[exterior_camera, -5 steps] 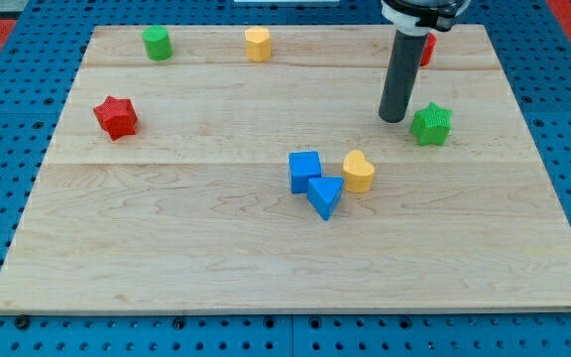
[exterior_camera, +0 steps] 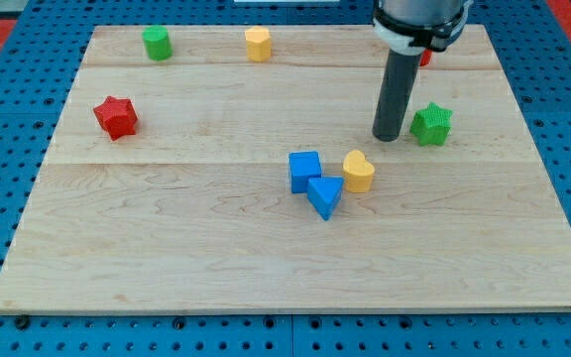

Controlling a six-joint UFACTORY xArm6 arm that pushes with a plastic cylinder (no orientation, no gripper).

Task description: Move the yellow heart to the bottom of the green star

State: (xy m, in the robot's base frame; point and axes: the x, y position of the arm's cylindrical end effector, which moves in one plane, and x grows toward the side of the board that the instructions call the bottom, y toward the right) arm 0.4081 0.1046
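Observation:
The yellow heart (exterior_camera: 359,171) lies near the board's middle, right of a blue cube (exterior_camera: 304,170) and a blue triangle (exterior_camera: 324,195). The green star (exterior_camera: 431,124) sits up and to the right of the heart. My tip (exterior_camera: 387,137) stands between them, just left of the star and a little above the heart, touching neither.
A red star (exterior_camera: 115,116) lies at the view's left. A green cylinder (exterior_camera: 157,43) and a yellow block (exterior_camera: 257,44) sit along the top edge. A red block (exterior_camera: 425,56) is partly hidden behind the rod at the top right.
My tip has moved down and slightly left, closer to the yellow heart. No block has moved.

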